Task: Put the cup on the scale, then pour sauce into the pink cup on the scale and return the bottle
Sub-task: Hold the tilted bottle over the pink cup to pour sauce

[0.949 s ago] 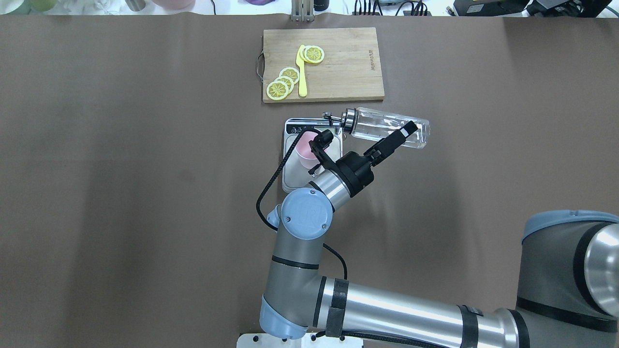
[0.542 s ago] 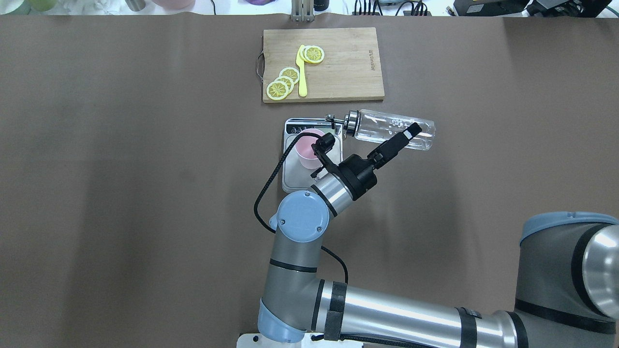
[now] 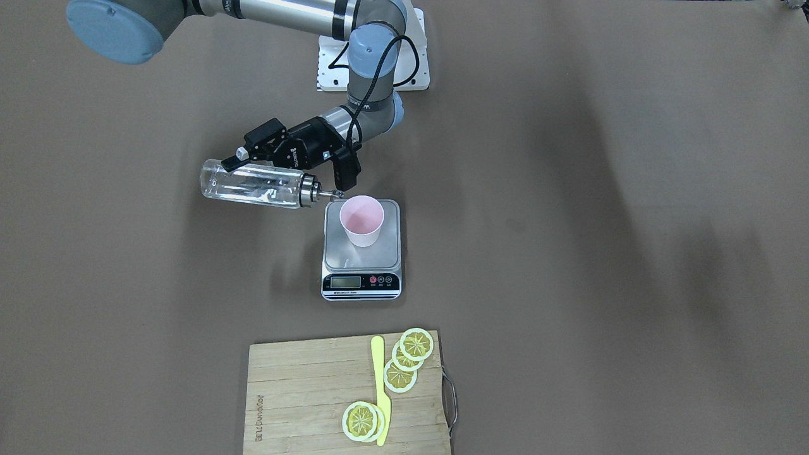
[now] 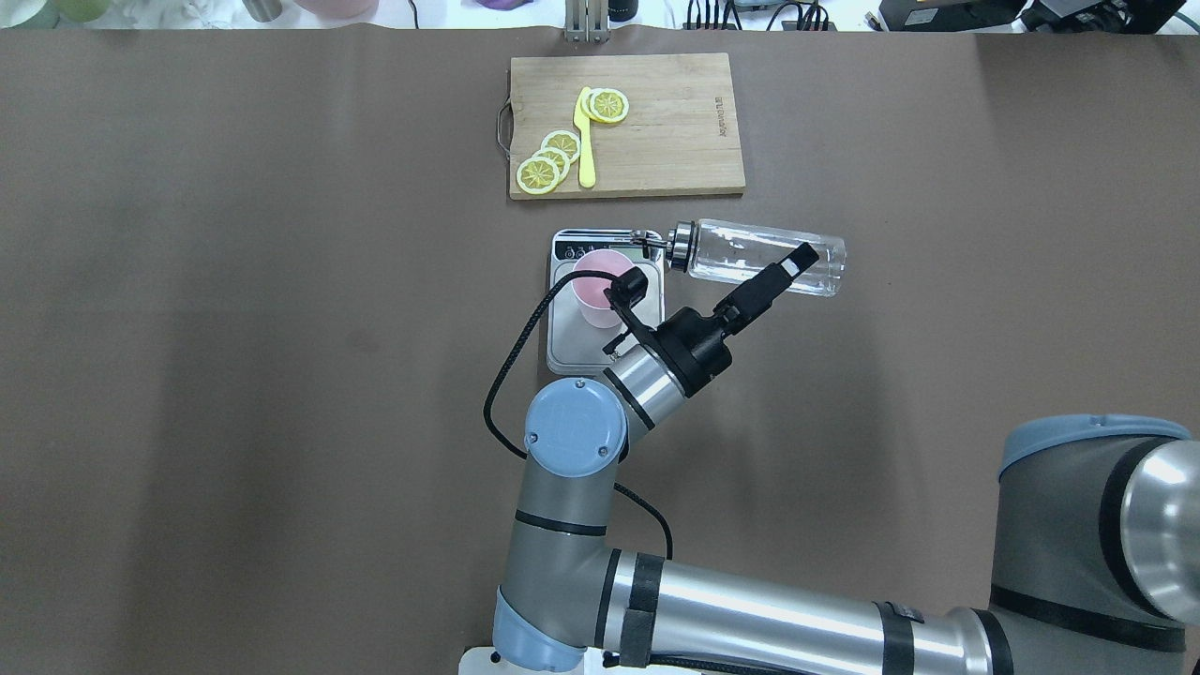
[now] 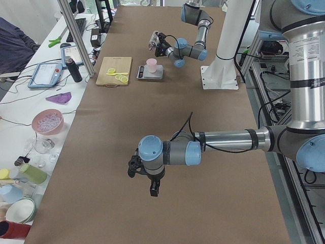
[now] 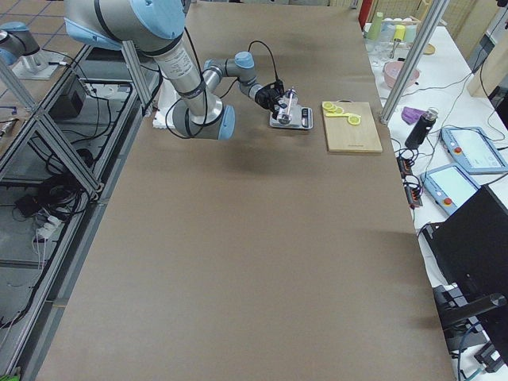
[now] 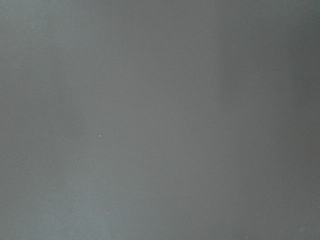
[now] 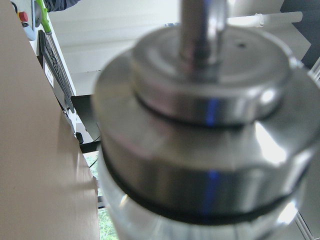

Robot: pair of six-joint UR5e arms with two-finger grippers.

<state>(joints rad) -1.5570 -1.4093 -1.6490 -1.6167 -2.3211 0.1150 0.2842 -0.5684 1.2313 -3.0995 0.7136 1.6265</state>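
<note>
The pink cup (image 4: 591,278) (image 3: 361,220) stands upright on the scale (image 4: 568,345) (image 3: 390,251). My right gripper (image 4: 797,262) (image 3: 243,180) is shut on the clear glass bottle (image 4: 727,248) (image 3: 265,186) and holds it lying almost level above the table, to the right of the scale. Its metal spout (image 4: 645,241) points in over the scale, just outside the cup's rim. The metal cap (image 8: 200,125) fills the right wrist view, blurred. The sauce is colourless and hard to make out. My left gripper (image 5: 150,187) hangs over bare table far away; I cannot tell whether it is open.
A wooden cutting board (image 4: 675,122) (image 3: 303,392) with lemon slices and a yellow knife (image 4: 586,141) lies just beyond the scale. Bowls, cups and devices crowd the side table (image 5: 40,122) past the far edge. The left wrist view holds only brown table surface.
The right arm drew back toward the robot and a little to the right, taking the bottle with it. The spout stayed close beside the cup's rim.
</note>
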